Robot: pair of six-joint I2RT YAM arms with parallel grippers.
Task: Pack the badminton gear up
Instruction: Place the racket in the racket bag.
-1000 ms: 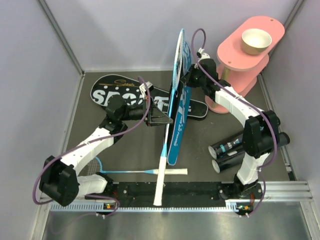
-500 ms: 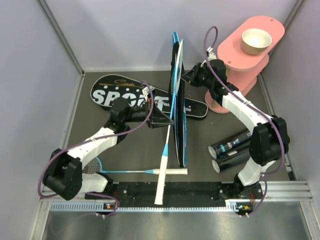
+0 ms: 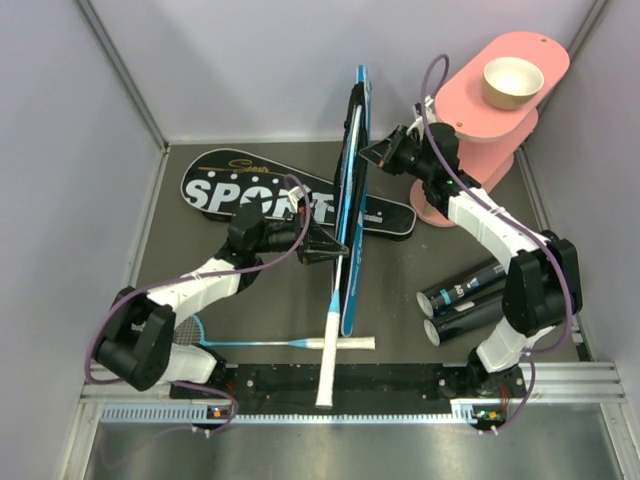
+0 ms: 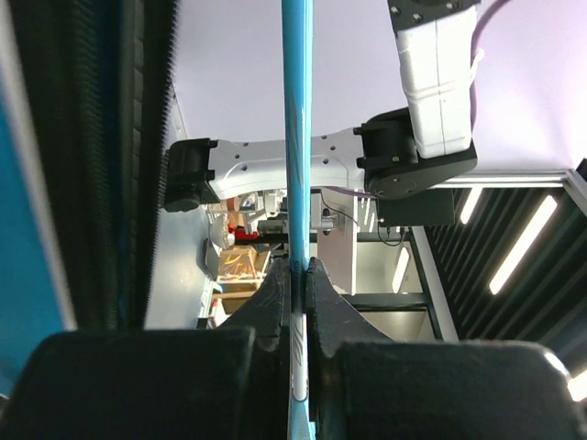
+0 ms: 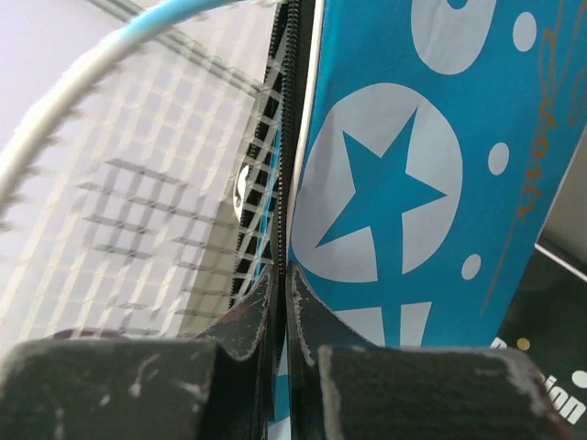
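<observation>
Blue racket bag (image 3: 349, 205): held up on edge over mid-table (image 3: 250, 300), its long axis running from far side to near edge.
Blue racket (image 3: 329, 318): lengthwise alongside the bag, head by the zipper edge, handle pointed at the near edge.
Left gripper (image 4: 298, 271): pinched tight on the racket shaft.
Right gripper (image 5: 282, 275): clamped on the bag's zipper edge.

Blue star-print racket bag (image 3: 352, 190) is up on edge, thin blue racket (image 3: 329, 322) poking out, black SPORT racket bag (image 3: 225, 188) flat behind it.
</observation>
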